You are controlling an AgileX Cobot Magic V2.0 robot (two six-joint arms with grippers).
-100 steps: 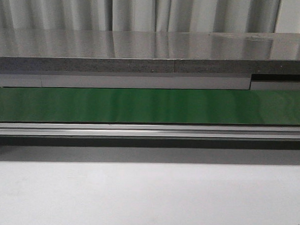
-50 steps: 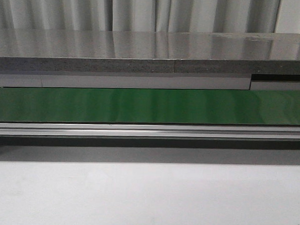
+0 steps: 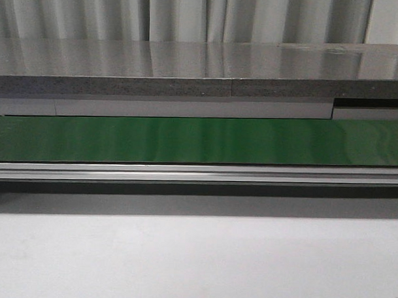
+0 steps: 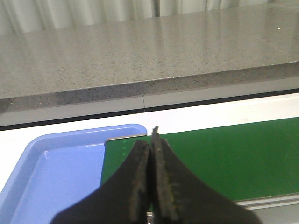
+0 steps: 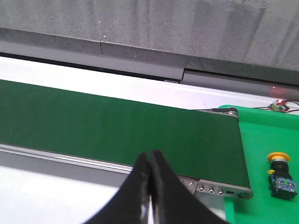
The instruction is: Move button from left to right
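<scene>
Yellow-orange cap, black body: the button [image 5: 281, 175] shows only in the right wrist view, sitting upright on a bright green surface [image 5: 266, 135], just past the end of the dark green conveyor belt [image 5: 117, 126] and apart from it. Small blue and yellow marks on its body, detail too small to read. Nothing touching it

Right gripper [image 5: 150, 161]: fingers pressed together, nothing between them, hovering over the near rail of the belt, well apart from the button. Small green board with wires and a red light [image 5: 280, 105] at the far edge of the green surface

Left gripper [image 4: 150, 144]: fingers also closed flat against each other, empty. Below it a light blue tray [image 4: 56, 163] beside the end of the belt [image 4: 210, 158], tray looks empty

Front view: neither arm nor the button visible, just the green belt [image 3: 199, 139], its aluminium rail [image 3: 198, 174], white table [image 3: 195, 260] in front, grey speckled counter [image 3: 202, 67] and pale curtain [image 3: 190, 14] behind
</scene>
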